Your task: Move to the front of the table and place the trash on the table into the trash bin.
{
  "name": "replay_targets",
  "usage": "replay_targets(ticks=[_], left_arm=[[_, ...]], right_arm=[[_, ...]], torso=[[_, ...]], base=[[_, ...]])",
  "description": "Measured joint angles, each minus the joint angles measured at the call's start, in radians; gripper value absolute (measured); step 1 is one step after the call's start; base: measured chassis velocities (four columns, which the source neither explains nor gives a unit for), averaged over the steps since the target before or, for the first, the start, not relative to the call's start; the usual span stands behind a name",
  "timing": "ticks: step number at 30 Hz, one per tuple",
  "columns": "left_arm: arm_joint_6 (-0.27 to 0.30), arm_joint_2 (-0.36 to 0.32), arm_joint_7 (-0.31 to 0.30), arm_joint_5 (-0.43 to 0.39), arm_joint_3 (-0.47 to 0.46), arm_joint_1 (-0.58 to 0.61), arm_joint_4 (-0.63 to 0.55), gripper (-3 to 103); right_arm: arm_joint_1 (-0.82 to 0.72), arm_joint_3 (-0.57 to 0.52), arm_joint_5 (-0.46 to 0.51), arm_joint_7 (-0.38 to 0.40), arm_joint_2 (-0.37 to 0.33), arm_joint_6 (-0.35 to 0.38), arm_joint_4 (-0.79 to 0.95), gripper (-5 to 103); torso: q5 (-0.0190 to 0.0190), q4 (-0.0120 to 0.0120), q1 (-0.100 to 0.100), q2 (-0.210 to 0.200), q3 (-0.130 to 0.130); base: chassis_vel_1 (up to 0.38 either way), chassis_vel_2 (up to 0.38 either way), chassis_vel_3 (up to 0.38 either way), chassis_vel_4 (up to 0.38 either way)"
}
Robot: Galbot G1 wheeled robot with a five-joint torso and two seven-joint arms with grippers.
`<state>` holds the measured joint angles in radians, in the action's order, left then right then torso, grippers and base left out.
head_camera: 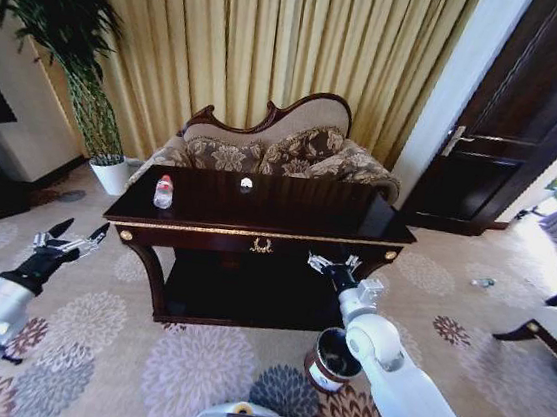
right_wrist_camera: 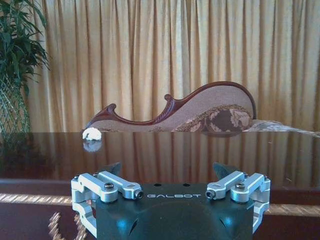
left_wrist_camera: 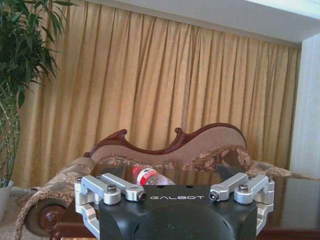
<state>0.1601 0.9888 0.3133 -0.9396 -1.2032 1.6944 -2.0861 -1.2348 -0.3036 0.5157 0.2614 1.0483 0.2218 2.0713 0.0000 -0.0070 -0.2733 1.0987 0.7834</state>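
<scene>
**Robot at the bench front, both tools spread and empty**

Where the head view looks down over the room, the dark glossy bench (head_camera: 288,210) stands square ahead with the patterned sofa (head_camera: 275,148) behind it and gold curtains (head_camera: 278,37) behind that. A potted plant (head_camera: 75,54) stands off to the left. The trash bin (head_camera: 330,360), short and dark with a white label, sits on the carpet at the bench's front right, just beside the right arm.

The bottle (head_camera: 164,192) lies on its side on the bench's left end; a small white scrap (head_camera: 246,182) lies near the far edge, around the middle.

The left tool (head_camera: 72,240) hangs out beyond the bench's left front corner, above the level of the top, fingers spread wide and gripping nothing. The right tool (head_camera: 332,266) sits close to the front rail, right of the gold emblem, also spread and empty.

The left wrist view brings in the bottle (left_wrist_camera: 148,176), red cap showing just above the left tool (left_wrist_camera: 175,192), beyond it and toward its left finger. The right wrist view looks level across the glossy top and picks up the white scrap (right_wrist_camera: 91,133) instead, far across the bench from the right tool (right_wrist_camera: 172,192) and off to one side.
</scene>
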Motion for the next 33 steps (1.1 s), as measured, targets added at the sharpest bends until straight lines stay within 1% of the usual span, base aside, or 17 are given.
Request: replay_targets(ticks=[9, 16, 20, 26, 28, 29, 33], left_arm=[[0.0, 0.008, 0.0, 0.0, -0.012, 0.01, -0.003, 100], [0.0, 0.01, -0.002, 0.001, -0.014, 0.011, -0.007, 100], [-0.001, 0.015, -0.028, 0.0, -0.013, 0.013, -0.022, 100], [-0.001, 0.019, -0.03, -0.001, -0.012, 0.015, -0.031, 100], [0.001, 0.025, -0.03, -0.002, -0.012, 0.015, -0.034, 100], [0.001, 0.025, -0.03, -0.002, -0.012, 0.015, -0.034, 100], [0.003, 0.039, -0.032, 0.0, -0.012, 0.021, -0.037, 100]], right_arm=[[0.016, 0.015, 0.003, -0.014, 0.0, 0.01, 0.0, 100], [0.017, 0.027, -0.004, -0.024, 0.004, 0.015, 0.014, 100], [0.017, 0.031, -0.013, -0.024, 0.003, 0.012, 0.021, 100], [0.027, 0.04, -0.015, -0.026, -0.01, 0.006, 0.032, 100], [0.064, 0.068, 0.022, -0.022, -0.041, 0.024, 0.046, 100], [0.064, 0.068, 0.022, -0.022, -0.041, 0.024, 0.046, 100], [0.145, 0.114, 0.104, -0.026, -0.132, 0.045, 0.049, 100]], torso=[[0.0, 0.0, 0.0, 0.0, 0.0], [0.0, 0.0, 0.0, 0.0, 0.0], [0.0, 0.0001, 0.0, 0.0, 0.0], [0.0001, -0.0002, 0.0, 0.0, 0.0], [0.0002, -0.0002, 0.0, 0.0, 0.0], [0.0002, -0.0002, 0.0, 0.0, 0.0], [0.0, 0.0004, 0.0, 0.0, 0.0]], base=[[-0.153, 0.16, 0.145, -0.151], [-0.059, 0.082, 0.081, -0.075], [-0.064, 0.056, 0.058, -0.064], [-0.057, 0.082, 0.065, -0.084], [-0.054, 0.054, 0.048, -0.056], [-0.054, 0.055, 0.028, -0.056], [-0.008, 0.014, 0.003, -0.011]])
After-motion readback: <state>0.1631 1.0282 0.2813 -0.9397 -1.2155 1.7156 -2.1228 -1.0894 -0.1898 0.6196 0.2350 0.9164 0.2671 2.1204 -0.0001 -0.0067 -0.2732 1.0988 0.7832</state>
